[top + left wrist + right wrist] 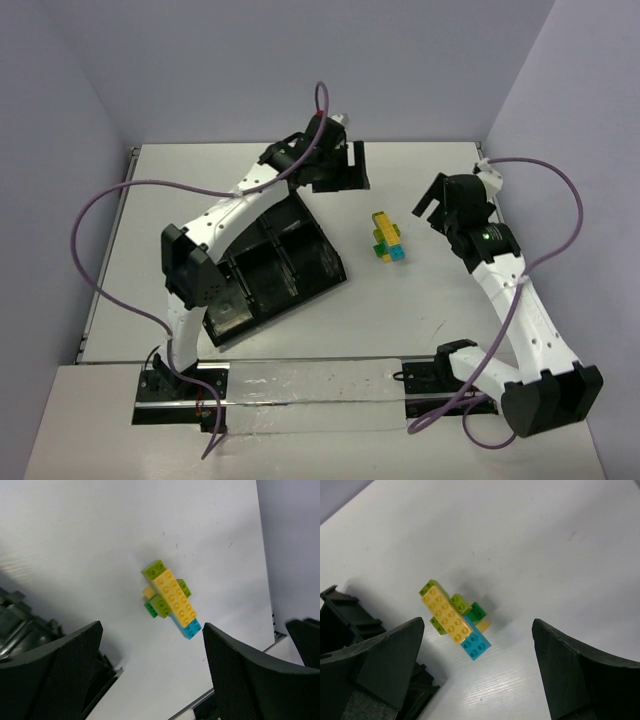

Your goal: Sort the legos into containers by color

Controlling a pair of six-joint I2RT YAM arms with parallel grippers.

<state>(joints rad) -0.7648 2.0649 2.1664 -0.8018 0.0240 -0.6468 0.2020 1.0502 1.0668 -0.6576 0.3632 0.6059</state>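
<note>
You have the legos joined in one clump on the table beside the tray, so left gripper and right gripper both face it, fingers apart and empty, probably to split it.

The legos are stuck together in one small clump, lying on the white table to the right of the tray and apart from it. A long yellow brick lies on top, a light blue brick sits at one end, light green bricks stick out at the sides, and a dark green brick peeks from beneath. The tray is glossy black, turned askew, with square compartments in rows
</note>
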